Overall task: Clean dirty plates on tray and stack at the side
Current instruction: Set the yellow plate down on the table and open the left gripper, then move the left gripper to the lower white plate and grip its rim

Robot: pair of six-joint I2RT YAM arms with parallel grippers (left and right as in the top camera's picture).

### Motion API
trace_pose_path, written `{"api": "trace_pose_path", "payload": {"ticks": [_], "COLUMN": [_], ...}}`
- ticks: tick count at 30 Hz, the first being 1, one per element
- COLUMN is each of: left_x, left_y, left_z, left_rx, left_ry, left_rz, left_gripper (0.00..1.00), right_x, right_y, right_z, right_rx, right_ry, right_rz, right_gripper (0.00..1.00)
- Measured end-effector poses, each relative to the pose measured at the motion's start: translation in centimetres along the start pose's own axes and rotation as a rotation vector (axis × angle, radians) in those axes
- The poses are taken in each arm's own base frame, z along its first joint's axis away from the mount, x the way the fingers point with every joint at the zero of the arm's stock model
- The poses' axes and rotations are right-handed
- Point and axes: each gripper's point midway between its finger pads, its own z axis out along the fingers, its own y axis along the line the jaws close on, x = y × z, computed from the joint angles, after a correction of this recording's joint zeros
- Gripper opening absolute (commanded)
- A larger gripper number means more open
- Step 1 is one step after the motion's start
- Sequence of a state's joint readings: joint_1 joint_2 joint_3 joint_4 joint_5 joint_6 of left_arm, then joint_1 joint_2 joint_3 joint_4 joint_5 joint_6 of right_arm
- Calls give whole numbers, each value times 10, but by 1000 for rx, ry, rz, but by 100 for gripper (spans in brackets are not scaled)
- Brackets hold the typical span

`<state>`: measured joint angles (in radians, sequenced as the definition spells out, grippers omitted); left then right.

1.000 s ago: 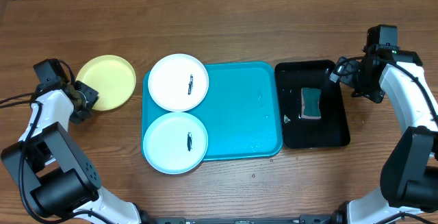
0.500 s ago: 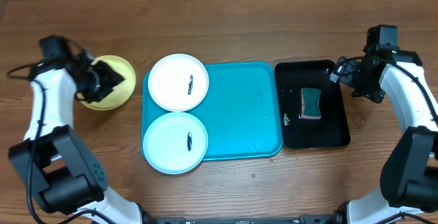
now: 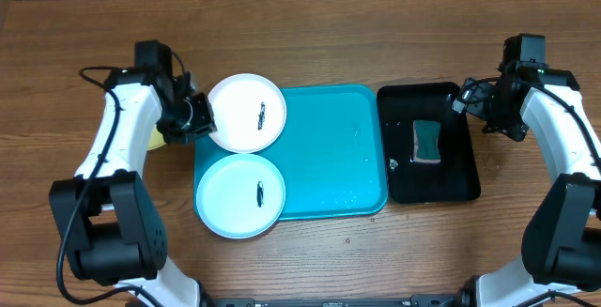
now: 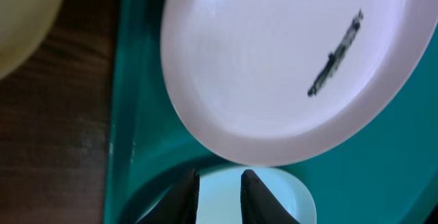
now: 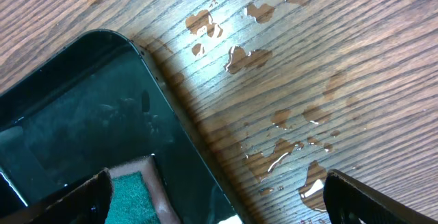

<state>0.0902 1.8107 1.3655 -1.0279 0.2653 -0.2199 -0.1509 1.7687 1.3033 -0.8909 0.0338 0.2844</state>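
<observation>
the wooden tabletop (image 3: 329, 25) carries everything. the turquoise tray (image 3: 329, 147) lies in the middle, and a smaller black tray (image 3: 460, 180) sits just beside its right edge. the white plate (image 3: 239, 110) rests on the turquoise tray's far left corner, overhanging the rim. the pale blue plate (image 3: 230, 199) rests on the near left corner, also overhanging, with its rim close to the white one. the yellow-green plate (image 4: 24, 18) lies off the tray on the tabletop to the left, mostly hidden under the left arm in the overhead view. the left pincer (image 4: 219, 191) hovers at the white plate's left edge, its fingers a narrow gap apart with nothing between them. the right pincer (image 5: 215, 183) is spread wide and empty over the black tray's far right corner. a green sponge (image 3: 427, 142) lies in the black tray. each plate on the tray bears a small dark smear (image 3: 262, 115). water droplets (image 5: 274, 155) dot the tabletop by the black tray.
</observation>
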Motion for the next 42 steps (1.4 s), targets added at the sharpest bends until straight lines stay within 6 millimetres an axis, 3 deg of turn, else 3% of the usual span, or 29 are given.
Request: {"api": "trace_pose_path", "payload": {"ticks": [7,12,21,28,34,42], "left_x": [41,90,127,145,138,128], "left_y": [-27,-20,14,38,45,42], "left_z": [-55,-70,-62,-35,-12,-10], "left_rx": [-4,-98,-236,-299,-298,-282], "left_ry": [-30,89,171,138,83,38], "left_rz": [65,83,4,-90,-147,-168], "left_gripper": [28,28,33,36,37,38], "right_x": [0,0,0,0,0,0], "right_y": [0,0,0,0,0,0], "right_z": [0,0,0,0,0,0], "right_rx": [0,-1,0,0,0,0], "right_ry": [0,-1,-1,0,0,0], "right_rz": [-1,0,0,0,0,0], "right_gripper": [100,100,100,100,100,100]}}
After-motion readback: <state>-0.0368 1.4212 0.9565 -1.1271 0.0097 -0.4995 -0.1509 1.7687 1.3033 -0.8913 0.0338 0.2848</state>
